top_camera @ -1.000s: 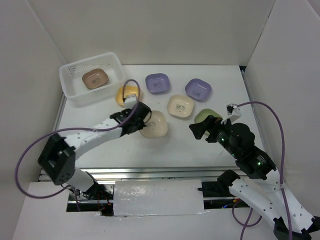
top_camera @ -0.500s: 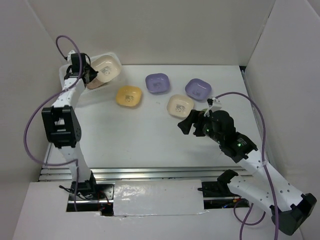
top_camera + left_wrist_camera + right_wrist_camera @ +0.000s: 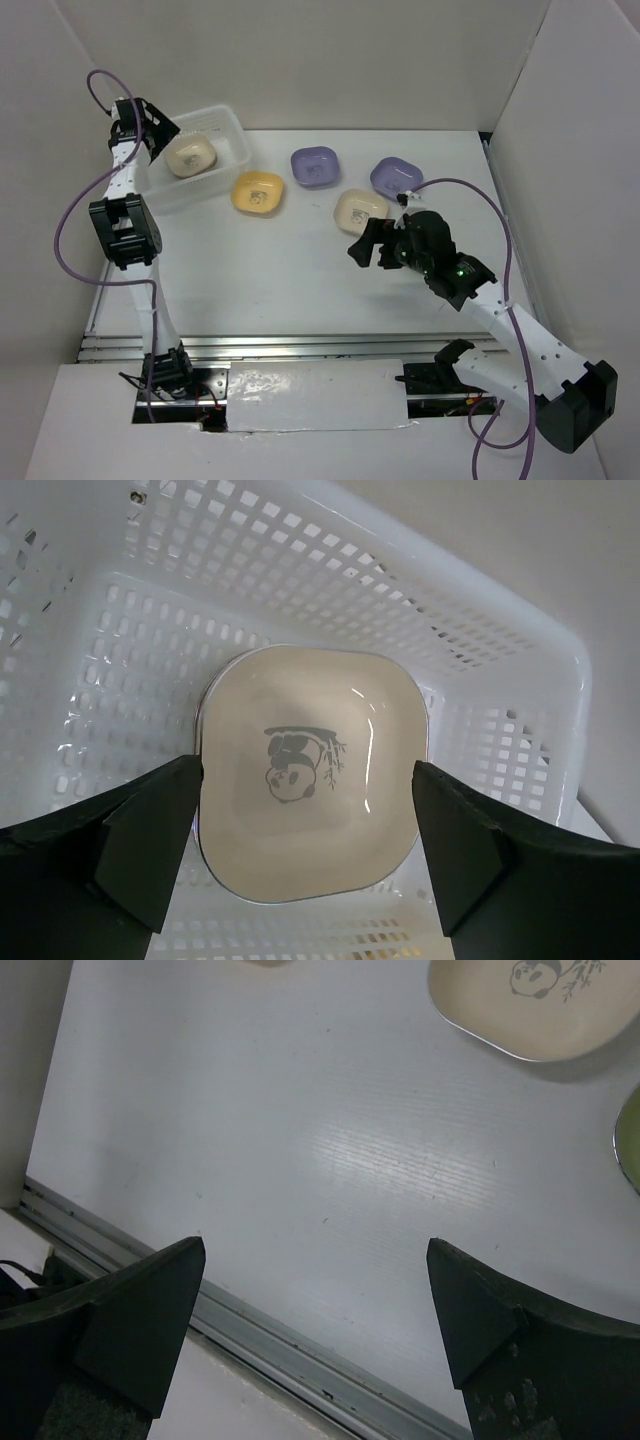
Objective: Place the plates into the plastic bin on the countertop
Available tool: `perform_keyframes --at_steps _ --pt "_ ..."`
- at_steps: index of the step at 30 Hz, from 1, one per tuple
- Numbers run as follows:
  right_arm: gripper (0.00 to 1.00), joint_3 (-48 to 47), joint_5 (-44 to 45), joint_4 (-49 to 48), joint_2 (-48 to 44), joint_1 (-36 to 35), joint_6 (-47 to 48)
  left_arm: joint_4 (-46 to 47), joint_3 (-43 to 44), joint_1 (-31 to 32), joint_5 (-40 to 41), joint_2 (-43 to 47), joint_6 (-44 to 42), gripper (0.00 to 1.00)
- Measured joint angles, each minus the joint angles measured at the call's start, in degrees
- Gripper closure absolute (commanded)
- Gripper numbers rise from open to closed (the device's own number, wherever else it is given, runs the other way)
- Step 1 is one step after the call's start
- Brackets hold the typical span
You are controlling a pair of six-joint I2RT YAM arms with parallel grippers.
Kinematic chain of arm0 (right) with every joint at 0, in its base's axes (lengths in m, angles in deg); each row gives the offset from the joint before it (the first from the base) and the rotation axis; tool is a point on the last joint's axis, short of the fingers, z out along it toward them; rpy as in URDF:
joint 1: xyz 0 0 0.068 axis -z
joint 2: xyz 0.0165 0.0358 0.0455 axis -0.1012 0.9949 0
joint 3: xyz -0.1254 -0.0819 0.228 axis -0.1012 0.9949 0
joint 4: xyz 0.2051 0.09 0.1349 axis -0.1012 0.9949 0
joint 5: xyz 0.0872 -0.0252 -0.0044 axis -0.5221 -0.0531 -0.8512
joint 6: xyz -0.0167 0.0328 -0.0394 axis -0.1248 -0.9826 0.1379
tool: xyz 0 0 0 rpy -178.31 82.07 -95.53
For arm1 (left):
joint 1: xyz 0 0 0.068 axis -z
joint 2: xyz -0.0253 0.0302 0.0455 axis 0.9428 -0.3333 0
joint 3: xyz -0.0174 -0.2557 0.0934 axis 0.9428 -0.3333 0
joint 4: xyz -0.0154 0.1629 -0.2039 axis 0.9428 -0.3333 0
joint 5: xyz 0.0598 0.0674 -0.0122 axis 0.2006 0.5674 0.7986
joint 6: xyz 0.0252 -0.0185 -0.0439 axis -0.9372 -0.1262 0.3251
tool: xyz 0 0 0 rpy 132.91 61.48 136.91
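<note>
Where bin (image 3: 480,610) stands, crm plate (image 3: 310,770) inside.

The top camera looks down from high behind the near edge over the whole desk (image 3: 300,290). The left wrist camera looks down at a slant, close over the plastic bin (image 3: 480,610) at far left. The right wrist camera tilts down at bare desk by the near rail (image 3: 260,1345); the cream plate (image 3: 540,1010) at its far edge shows from above too.
</note>
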Motion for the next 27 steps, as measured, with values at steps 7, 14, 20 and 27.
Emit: perform_keyframes --at_steps 7,14,20,27 --pt "0.00 0.00 -0.11 -0.70 -0.61 0.20 0.33 1.57 -20.68 5.20 5.22 15.02 -2.43 0.01" --pt "0.00 0.70 -0.70 -2.05 -1.95 0.63 -0.70 4.44 -42.60 28.00 16.85 38.64 2.71 0.01" --pt "0.00 0.87 -1.25 -1.90 -5.51 0.61 -1.40 5.49 -55.43 35.98 23.17 39.89 19.10 0.01" --pt "0.00 1.05 -1.38 -1.86 -10.03 0.61 -1.36 8.39 -56.54 32.79 24.44 27.78 31.69 0.01"
